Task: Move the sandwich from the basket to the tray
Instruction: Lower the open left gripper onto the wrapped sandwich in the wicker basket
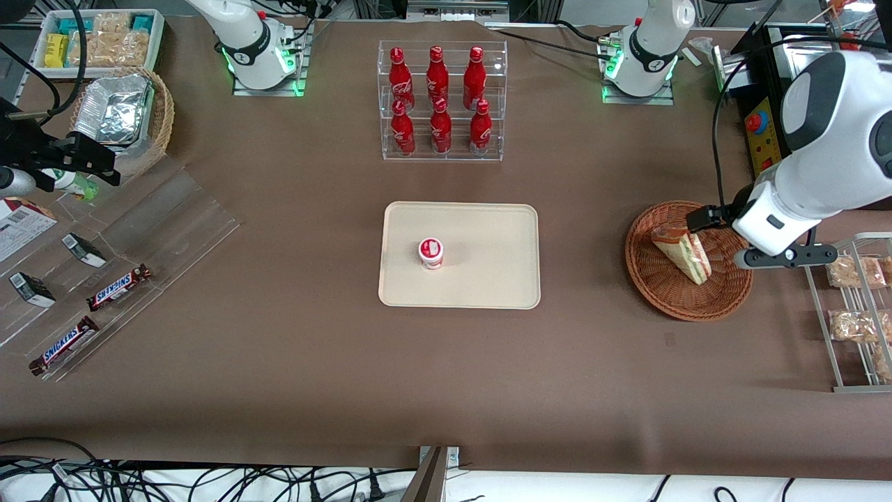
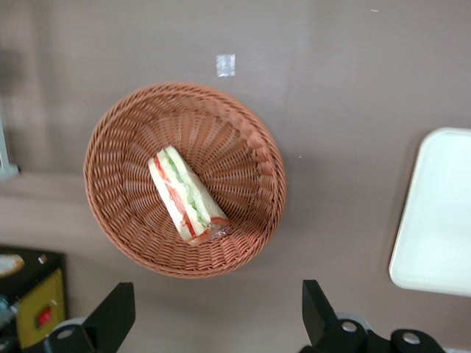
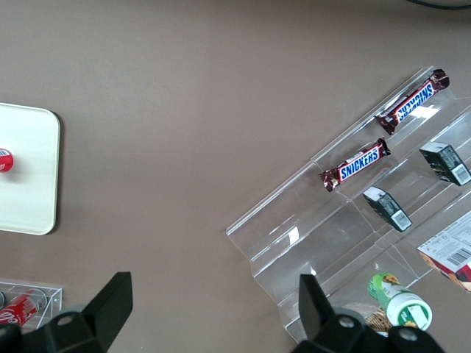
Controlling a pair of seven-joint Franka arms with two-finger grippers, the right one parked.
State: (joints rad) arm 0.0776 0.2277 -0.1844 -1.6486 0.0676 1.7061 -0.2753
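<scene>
The triangular wedge sandwich in clear wrap [image 2: 188, 196], white bread with red and green filling, lies inside the round reddish-brown woven wicker basket [image 2: 118, 140], resting on its floor with one end close to the wall. The left arm's tool [image 2: 213, 312] hangs above the basket's edge, released, its two dark fingers [image 2: 112, 315] spread wide and holding nothing. The flat cream-beige rectangular tray [image 1: 488, 230] sits well apart on the brown counter [image 1: 279, 362], with a small red-and-white lidded cup [image 1: 431, 252] on it. By my reading the reach is in hand. Next, the tool must centre over the wedge, descend and straddle its bread faces.
</scene>
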